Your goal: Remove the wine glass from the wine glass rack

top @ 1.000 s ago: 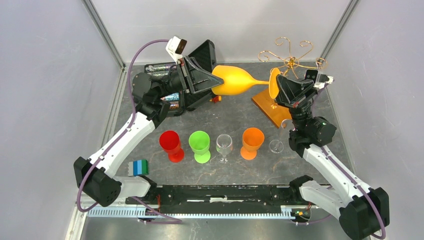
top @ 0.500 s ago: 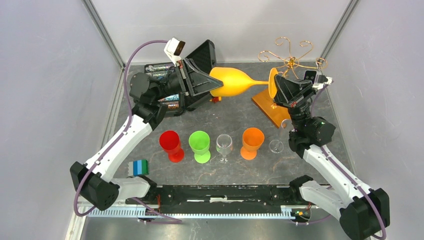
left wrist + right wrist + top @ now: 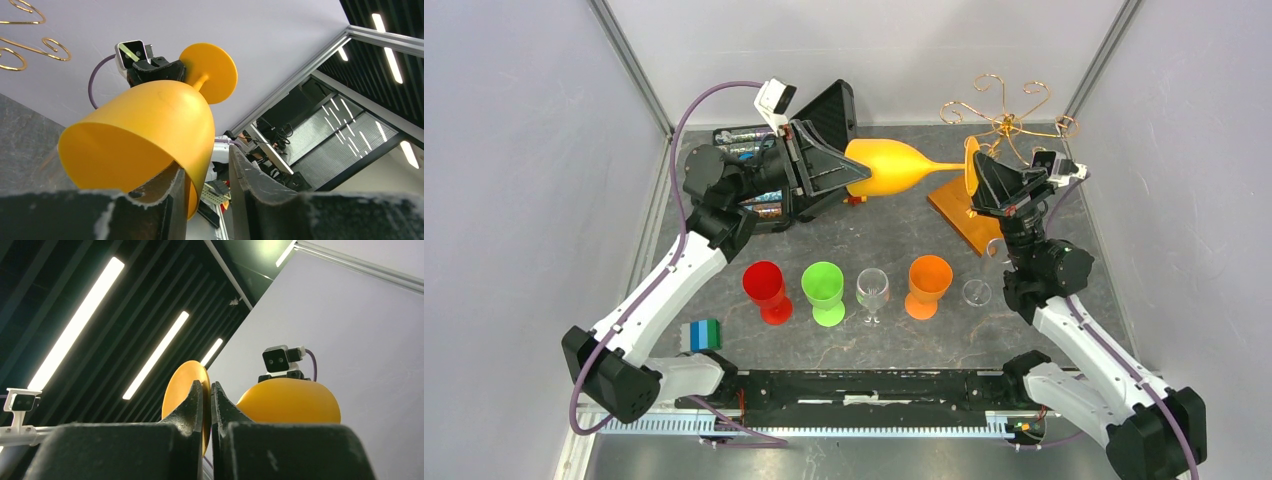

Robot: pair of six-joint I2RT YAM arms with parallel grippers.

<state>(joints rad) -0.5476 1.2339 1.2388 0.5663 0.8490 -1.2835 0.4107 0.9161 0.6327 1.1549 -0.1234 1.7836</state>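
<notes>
setting: robot lab cell | evidence: grey panel walls on aluminium framing (image 3: 629, 62), dark stone-look worktop (image 3: 884, 235), office ceiling strip lights (image 3: 75, 327)

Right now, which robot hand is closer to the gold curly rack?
Right. The right gripper pinches the yellow glass's foot just beside the rack; the left gripper is closing on the bowl farther away.

yellow wine glass (image 3: 894, 167) horizontal, beside rack (image 3: 1002, 122)
</notes>
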